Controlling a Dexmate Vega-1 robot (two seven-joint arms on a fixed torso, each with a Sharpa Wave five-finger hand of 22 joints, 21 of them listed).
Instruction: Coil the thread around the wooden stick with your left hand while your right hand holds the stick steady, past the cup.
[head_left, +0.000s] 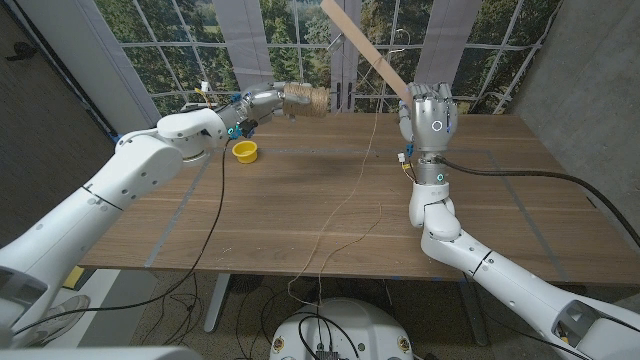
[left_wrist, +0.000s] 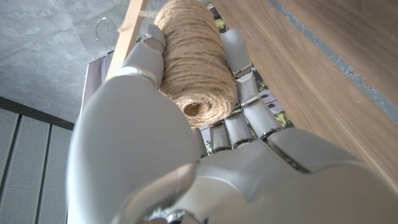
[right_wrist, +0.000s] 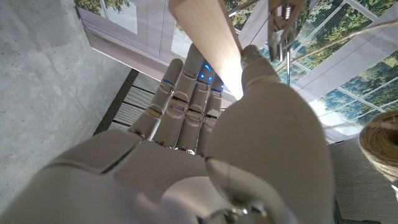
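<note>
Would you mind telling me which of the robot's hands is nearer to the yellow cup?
Left. The left hand, holding the twine spool, hangs just above and beside the yellow cup. The right hand, gripping the wooden stick, is far across the table.

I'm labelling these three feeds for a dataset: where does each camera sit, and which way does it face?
Head view: on the robot's head, looking down at the table; both arms show.
Left wrist view: behind the left hand, which holds the twine spool.
Right wrist view: behind the right hand, which holds the wooden stick.
All three show stick and spool.
</note>
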